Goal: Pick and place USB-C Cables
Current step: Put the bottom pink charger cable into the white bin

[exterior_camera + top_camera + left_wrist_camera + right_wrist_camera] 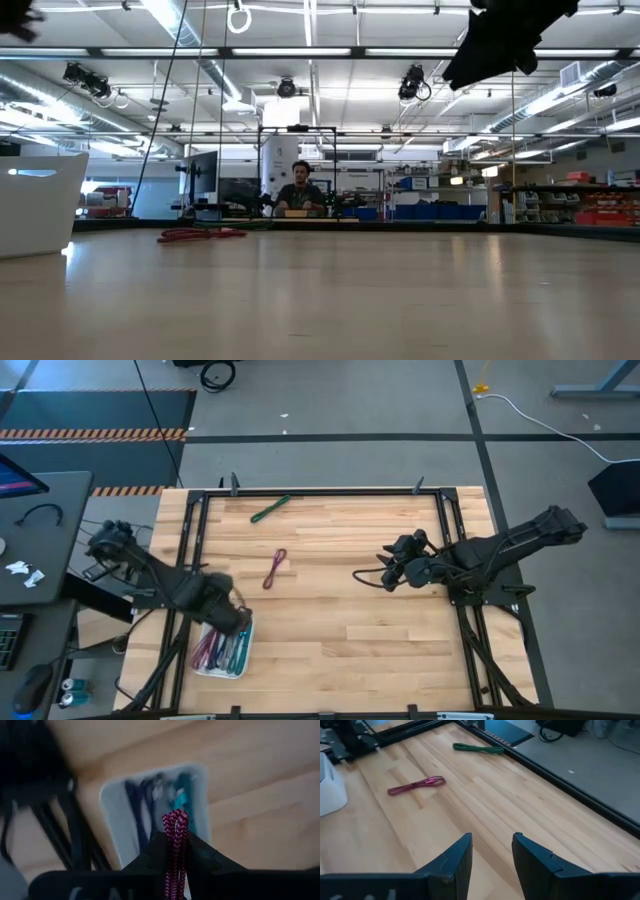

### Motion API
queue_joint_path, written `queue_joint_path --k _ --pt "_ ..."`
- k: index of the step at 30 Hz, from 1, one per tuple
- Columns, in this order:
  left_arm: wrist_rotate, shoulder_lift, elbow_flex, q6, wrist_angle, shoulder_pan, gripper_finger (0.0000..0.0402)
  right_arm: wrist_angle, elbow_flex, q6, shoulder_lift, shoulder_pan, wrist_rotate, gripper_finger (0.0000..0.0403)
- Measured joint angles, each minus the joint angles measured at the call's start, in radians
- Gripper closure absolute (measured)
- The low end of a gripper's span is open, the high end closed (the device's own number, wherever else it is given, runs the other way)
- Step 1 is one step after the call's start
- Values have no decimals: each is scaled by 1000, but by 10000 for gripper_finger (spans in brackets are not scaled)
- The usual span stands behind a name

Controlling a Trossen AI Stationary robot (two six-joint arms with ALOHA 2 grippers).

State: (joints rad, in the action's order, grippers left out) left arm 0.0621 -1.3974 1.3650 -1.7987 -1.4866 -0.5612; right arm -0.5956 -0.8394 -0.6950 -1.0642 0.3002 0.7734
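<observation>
— The jaws of the left gripper (176, 845) are clamped on a magenta cable (175, 837), right above the white tray (247, 650) at seven o'clock on the table (340, 630).

— And the right gripper (491, 851)?

— Its jaws stand apart, holding nothing, at three o'clock. A purple cable (275, 568) lies near the centre, a green cable (270, 509) at eleven o'clock.

No legible text, label, brand, number or sign on anything in any view.
</observation>
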Motion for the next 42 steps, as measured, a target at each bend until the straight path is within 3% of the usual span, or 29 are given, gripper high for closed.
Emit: queue_joint_path --k 5,10,14,18,22,35,42 --pt "-82 52 -163 -259 179 -94 359 2 0 0 -27 -16 -8 259" --pt "-120 64 -301 -357 315 -151 350 4 0 15 -50 -16 -16 259" --pt "-90 63 -381 -393 399 -161 350 14 0 15 -57 -16 -27 259" --pt "-8 62 -440 -397 393 -143 348 27 0 18 -57 -16 -33 259" --pt "8 62 -471 -365 386 -117 347 27 0 18 -57 -15 -34 259" --pt "142 62 -475 -336 228 -126 340 48 0 18 -57 -15 -44 259" --pt "137 62 -475 -329 229 -127 318 48 0 18 -57 -15 -44 259"
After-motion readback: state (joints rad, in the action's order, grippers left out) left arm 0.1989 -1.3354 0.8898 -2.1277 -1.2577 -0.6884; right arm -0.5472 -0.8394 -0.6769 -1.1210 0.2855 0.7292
